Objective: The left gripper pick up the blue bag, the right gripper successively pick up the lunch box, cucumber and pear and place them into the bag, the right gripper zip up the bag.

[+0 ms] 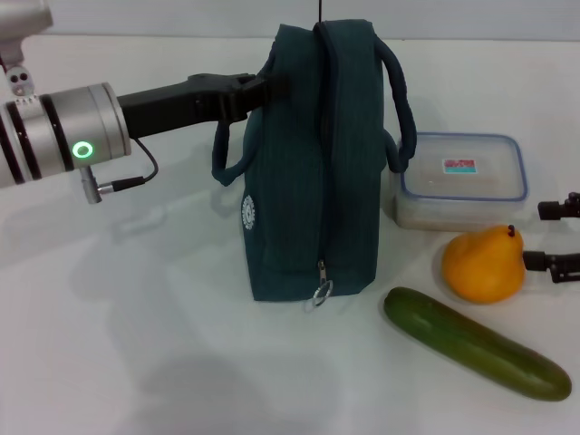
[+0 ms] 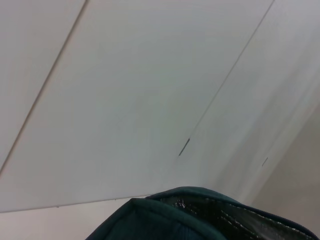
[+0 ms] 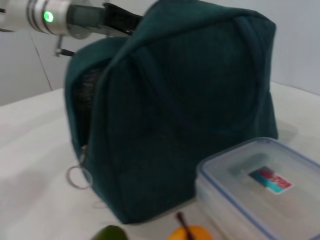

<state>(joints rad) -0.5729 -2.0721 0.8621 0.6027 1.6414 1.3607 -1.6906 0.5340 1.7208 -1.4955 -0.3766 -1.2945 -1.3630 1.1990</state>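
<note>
Objects we count on the desk (image 1: 136,362): one bag (image 1: 313,172), one lunch box (image 1: 462,181), one pear (image 1: 483,265), one cucumber (image 1: 476,344). We see the bag upright near the desk's middle, dark teal, with two loop handles, a zipper pull ring at its base and a round white logo we cannot read. The box, clear with a blue rim and a small red-and-teal sticker, sits just right of the bag; pear and cucumber lie nearer the front edge. The left gripper (image 1: 272,88) meets the bag's top edge; whether it grips, we cannot tell. At the right edge the right gripper (image 1: 555,237) stands parted beside the pear.
</note>
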